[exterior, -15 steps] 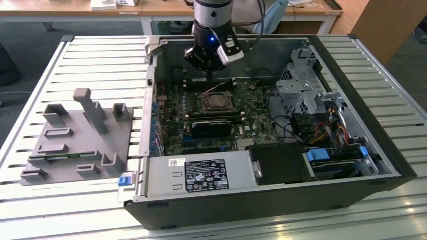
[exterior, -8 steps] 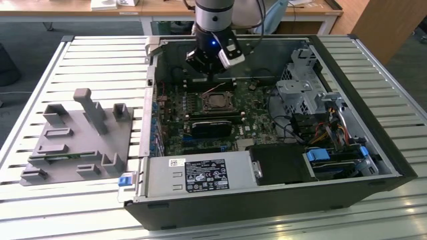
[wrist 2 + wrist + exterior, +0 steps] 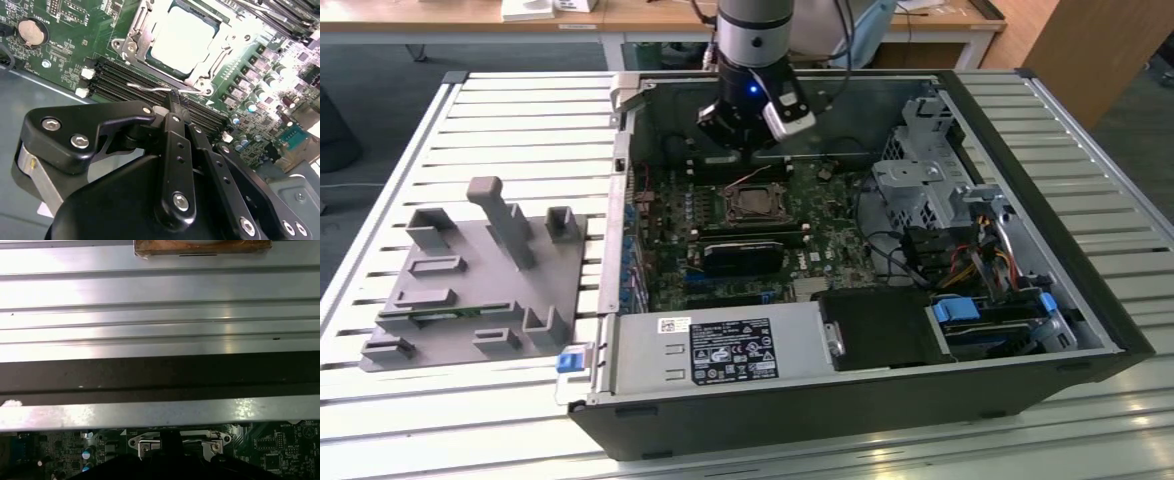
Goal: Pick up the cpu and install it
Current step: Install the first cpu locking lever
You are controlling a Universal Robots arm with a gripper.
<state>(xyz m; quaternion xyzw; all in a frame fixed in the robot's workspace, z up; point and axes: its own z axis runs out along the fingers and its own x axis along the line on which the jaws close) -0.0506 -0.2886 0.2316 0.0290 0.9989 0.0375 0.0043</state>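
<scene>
The cpu [image 3: 184, 37] already sits in its socket [image 3: 137, 37] on the motherboard [image 3: 65, 30], the gripper [image 3: 176, 102] pressed together at the retention lever [image 3: 165, 89], which could slip free and leave the chip unclamped.

The exterior view looks down from high up over the open case [image 3: 881, 250] on the surface [image 3: 480, 130]. The second wrist view peers close past the gripper [image 3: 176, 102] at the socket [image 3: 175, 40]. Both wrist views share that socket [image 3: 175, 444].
</scene>
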